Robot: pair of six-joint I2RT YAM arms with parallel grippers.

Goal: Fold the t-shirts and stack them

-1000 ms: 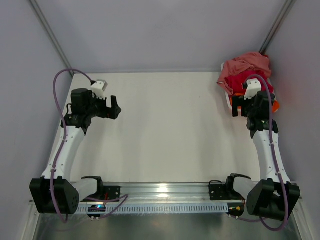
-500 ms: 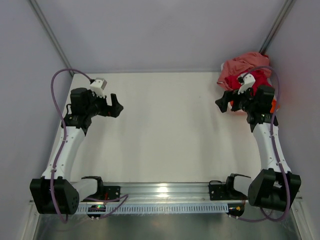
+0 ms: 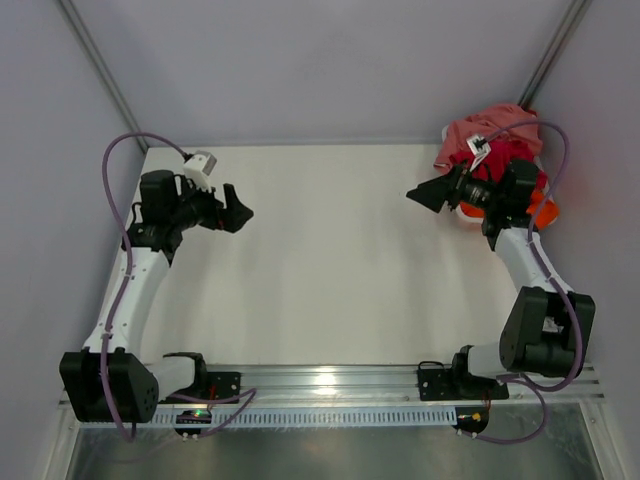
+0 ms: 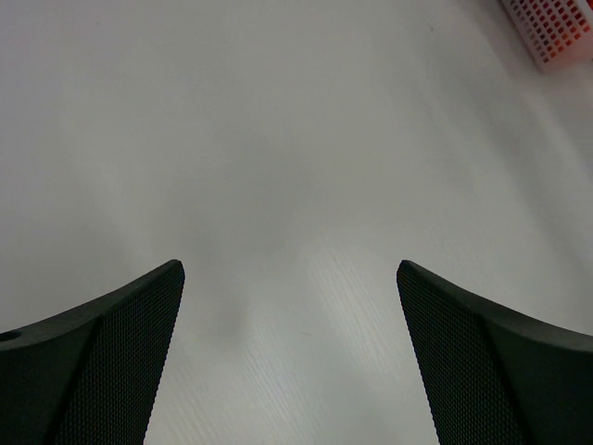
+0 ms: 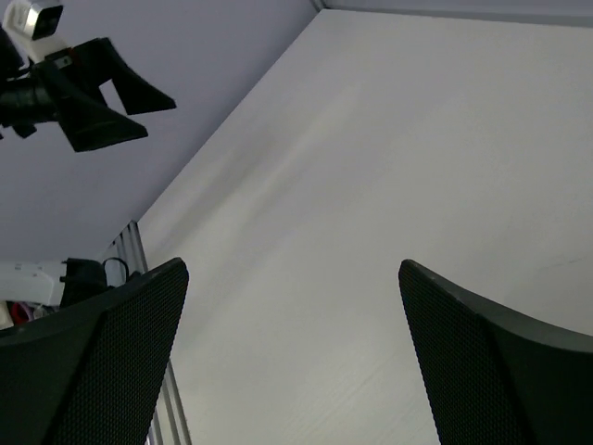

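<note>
Swung leftward off the pile, the right gripper (image 3: 425,193) now points across the white table (image 3: 330,270), jaws spread and empty. The left gripper (image 3: 235,208) is also spread. The crumpled salmon-pink, crimson and orange cloth t-shirts (image 3: 492,132) lie heaped far right, just behind the right gripper and well apart from the left.

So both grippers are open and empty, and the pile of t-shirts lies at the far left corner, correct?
No: the pile of t-shirts lies at the far right corner, as the top external view shows. The left gripper and right gripper are open and empty.
</note>
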